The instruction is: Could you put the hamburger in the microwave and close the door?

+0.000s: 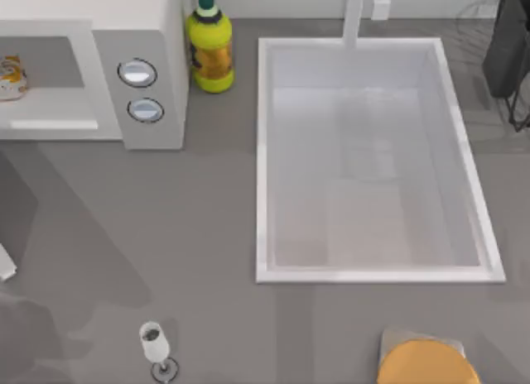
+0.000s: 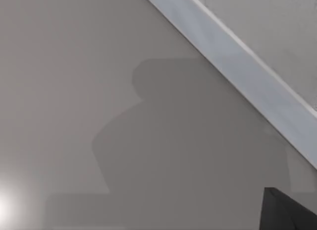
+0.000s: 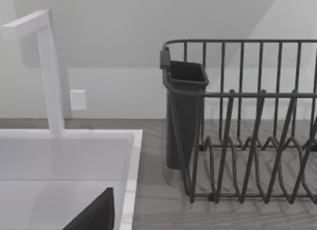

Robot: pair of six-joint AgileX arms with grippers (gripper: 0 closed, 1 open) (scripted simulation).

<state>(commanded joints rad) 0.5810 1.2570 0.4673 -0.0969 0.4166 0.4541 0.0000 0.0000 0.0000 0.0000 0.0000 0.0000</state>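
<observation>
Top view, hamburger (image 1: 12,77) inside microwave (image 1: 124,36) cavity, far left, fingers' state cannot be told

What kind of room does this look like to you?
Most likely a kitchen counter, in a rendered scene: a white sink with a faucet is set into it, a microwave stands at the top view's far left, and a dark dish rack stands beside the sink.

A yellow bottle (image 1: 210,46) stood beside a white sink (image 1: 263,160) with its faucet (image 1: 354,16). Nearer the surface's (image 1: 207,235) front were a wine glass (image 1: 155,344) and an orange disc (image 1: 426,363). A dark dish rack (image 3: 247,141) stood right of the sink.
</observation>
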